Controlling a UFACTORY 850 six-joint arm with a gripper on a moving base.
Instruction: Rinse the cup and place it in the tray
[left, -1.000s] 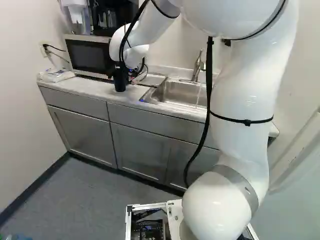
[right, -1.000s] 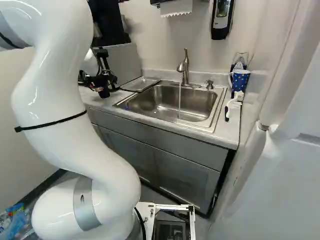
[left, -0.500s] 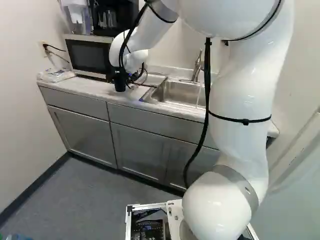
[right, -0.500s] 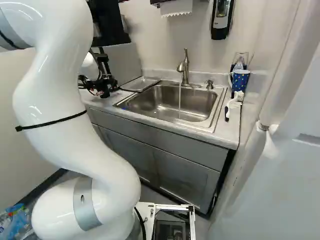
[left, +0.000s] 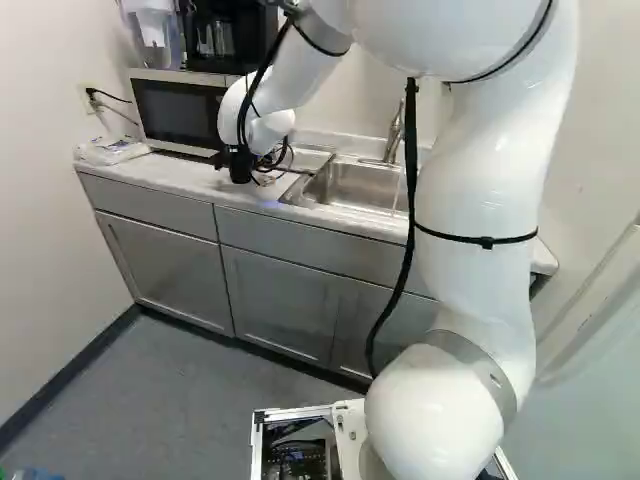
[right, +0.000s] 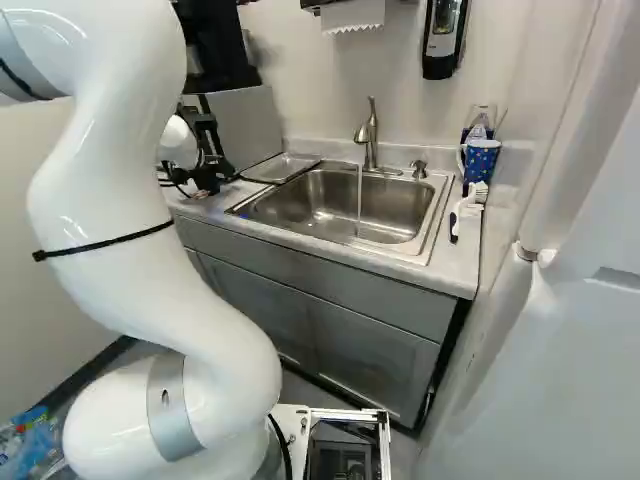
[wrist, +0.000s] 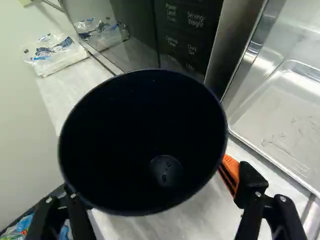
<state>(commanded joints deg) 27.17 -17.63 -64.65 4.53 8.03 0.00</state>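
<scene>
Gripper clamped on dark cup above countertop, beside metal tray — tray cut off in wrist view. 1 orange pad partly visible, other hidden behind cup. Cup's inside mostly too dark to read.

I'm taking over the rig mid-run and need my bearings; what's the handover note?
Gripper: closed on the dark cup, holding it clear of the counter.
Places: cup over the counter between the microwave and the metal tray; water runs from the tap into the sink.
Done: nothing certain; whether the cup has been rinsed doesn't show.
Left: settle the rinsing, then place the cup in the tray.
</scene>
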